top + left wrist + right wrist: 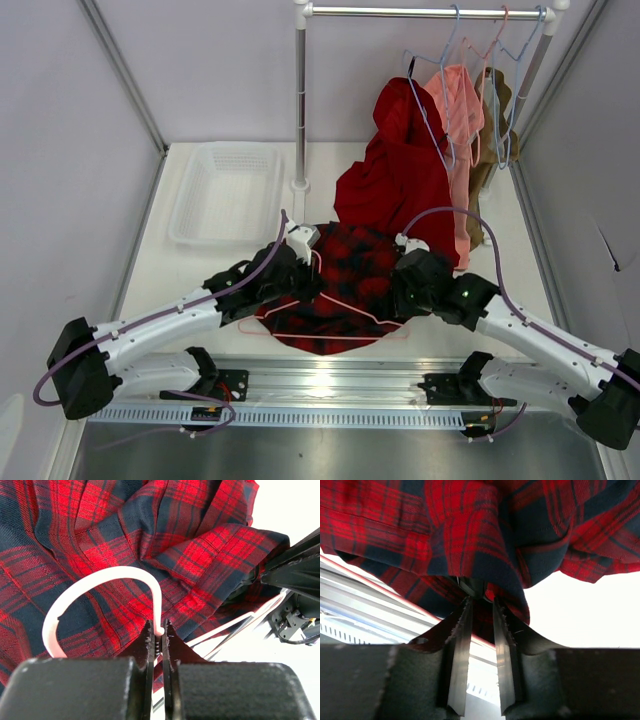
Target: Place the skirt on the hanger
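A white table (160, 262) fills the middle of the frame. At upper left a white basket (225, 190) sits on it, with a pole foot (299, 186) just to its right. The skirt (345, 265) lies rumpled at centre, toward the table's bottom edge.

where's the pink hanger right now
In the top view the hanger is held up over the skirt at the table's near middle; the left gripper has its jaws shut on the hook's base.
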`<action>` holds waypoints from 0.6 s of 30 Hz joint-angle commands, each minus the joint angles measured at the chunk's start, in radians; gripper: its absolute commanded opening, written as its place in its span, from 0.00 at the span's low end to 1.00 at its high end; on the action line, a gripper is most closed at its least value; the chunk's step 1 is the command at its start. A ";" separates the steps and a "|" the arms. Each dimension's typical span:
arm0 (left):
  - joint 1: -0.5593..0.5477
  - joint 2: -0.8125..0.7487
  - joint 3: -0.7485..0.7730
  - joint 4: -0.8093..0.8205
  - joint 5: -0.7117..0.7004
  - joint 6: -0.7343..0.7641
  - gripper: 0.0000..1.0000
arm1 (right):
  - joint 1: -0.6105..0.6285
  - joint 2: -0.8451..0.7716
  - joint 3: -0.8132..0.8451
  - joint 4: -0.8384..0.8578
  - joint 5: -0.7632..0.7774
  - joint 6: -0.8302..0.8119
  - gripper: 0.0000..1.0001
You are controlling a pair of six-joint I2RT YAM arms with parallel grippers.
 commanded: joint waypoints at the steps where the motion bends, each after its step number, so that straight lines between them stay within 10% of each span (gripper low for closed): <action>1: 0.003 0.002 0.049 0.022 0.010 0.026 0.00 | 0.007 0.000 -0.008 0.030 0.029 0.032 0.31; 18: 0.003 0.002 0.060 0.018 0.010 0.026 0.00 | 0.007 0.008 -0.065 0.119 0.081 0.083 0.28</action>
